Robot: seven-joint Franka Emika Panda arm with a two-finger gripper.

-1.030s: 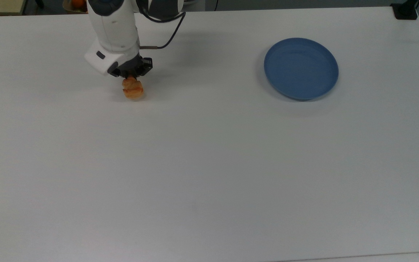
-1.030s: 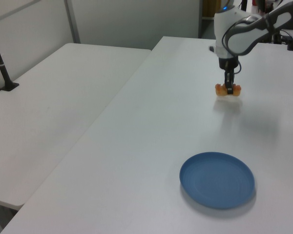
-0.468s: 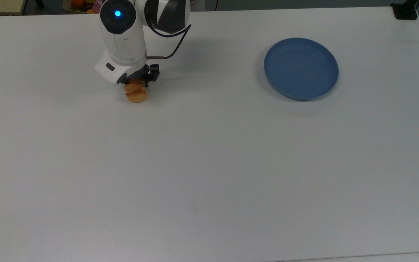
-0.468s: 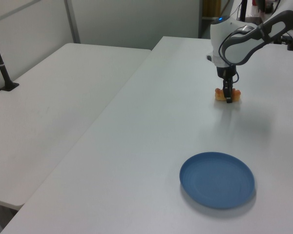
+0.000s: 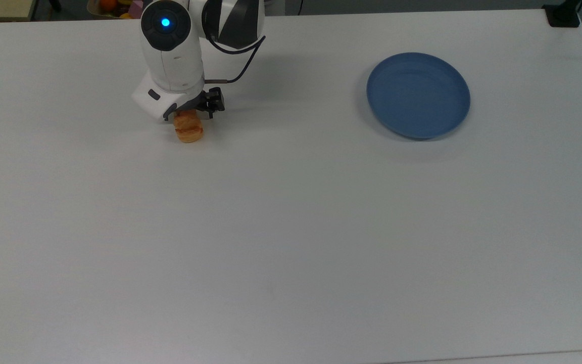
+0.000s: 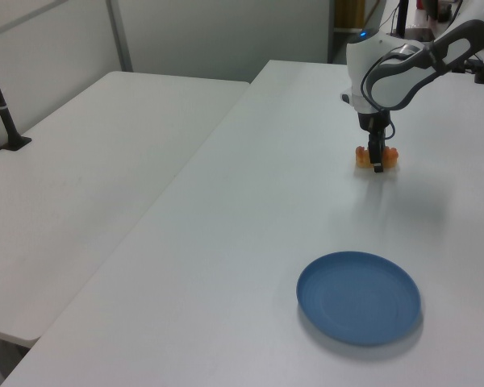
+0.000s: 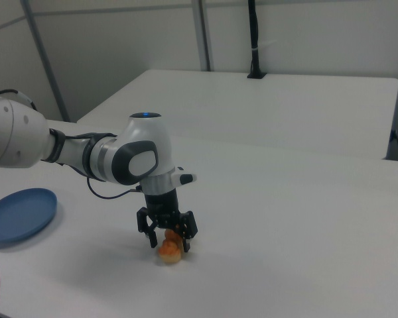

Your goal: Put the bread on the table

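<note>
We saw the small golden-orange twisted bread roll (image 5: 188,132) resting on the smooth white tabletop (image 5: 291,227), at nine o'clock from the round blue plate (image 5: 418,95); the black two-finger tool (image 7: 168,240) straddled it, fingers spread apart.

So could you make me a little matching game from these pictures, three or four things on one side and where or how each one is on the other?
Things:
1. bread roll
2. blue plate
3. gripper
4. table

Places or states:
A. empty, on the top view's right
B. white, carrying everything else
C. open, fingers either side of the roll
D. lying on the white surface, on the top view's left

Pairs: 1-D, 2-A, 3-C, 4-B
</note>
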